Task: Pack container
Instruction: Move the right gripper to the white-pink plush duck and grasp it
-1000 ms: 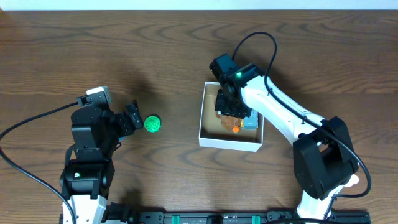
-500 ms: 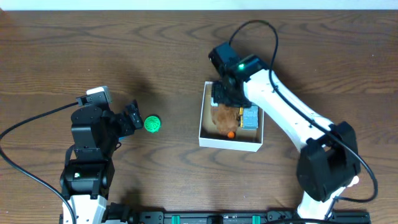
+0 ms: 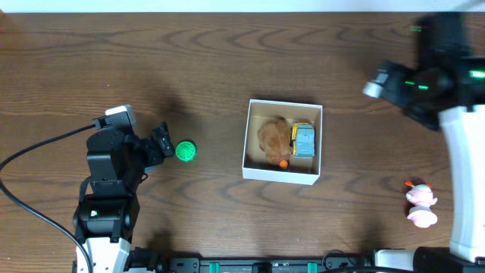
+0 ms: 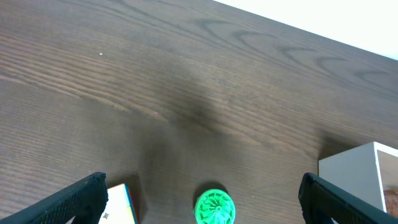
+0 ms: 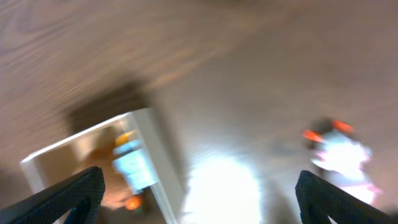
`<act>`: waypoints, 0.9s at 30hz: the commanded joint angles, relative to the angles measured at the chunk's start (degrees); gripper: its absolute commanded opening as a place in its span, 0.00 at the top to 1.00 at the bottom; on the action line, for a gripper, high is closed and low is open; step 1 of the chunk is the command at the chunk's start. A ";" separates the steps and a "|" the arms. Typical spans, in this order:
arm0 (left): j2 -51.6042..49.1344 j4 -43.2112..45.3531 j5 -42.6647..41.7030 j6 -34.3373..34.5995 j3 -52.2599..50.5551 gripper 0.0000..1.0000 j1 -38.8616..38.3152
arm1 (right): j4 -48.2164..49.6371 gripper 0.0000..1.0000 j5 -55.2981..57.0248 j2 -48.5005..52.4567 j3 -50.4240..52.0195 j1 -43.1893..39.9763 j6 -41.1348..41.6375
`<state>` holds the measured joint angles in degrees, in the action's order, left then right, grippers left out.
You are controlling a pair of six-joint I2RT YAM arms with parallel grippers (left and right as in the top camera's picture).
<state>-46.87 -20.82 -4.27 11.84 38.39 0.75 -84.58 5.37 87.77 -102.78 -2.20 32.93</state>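
Container [image 3: 282,176] seen left of right claw [image 5: 199,176], spread wide, empty | left claw [image 3: 161,142] spread, empty, green ball [image 3: 186,151] just ahead.

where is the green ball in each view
Overhead: green ball left of centre, well left of the container.
Left wrist: bottom centre.
Right wrist: not in it.
Shared landmark: the white-walled container, right edge in left wrist, lower left in right wrist.

Container [image 3: 280,174]: mid-worktop [image 3: 227,61].
Inside: plush [image 3: 271,136] left, truck [image 3: 303,141] right, touching.
Ball [image 3: 186,151]: left of container, apart.
Figurine [image 3: 420,206]: far right, front.
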 commanded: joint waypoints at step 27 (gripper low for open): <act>-0.72 -0.15 0.44 0.09 1.60 0.02 0.35 | 18.18 0.01 -0.74 -0.13 44.06 -23.17 -9.97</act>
<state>-47.53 -20.86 -4.29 11.81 38.41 0.75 -66.35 2.50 87.74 -58.76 -23.05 24.93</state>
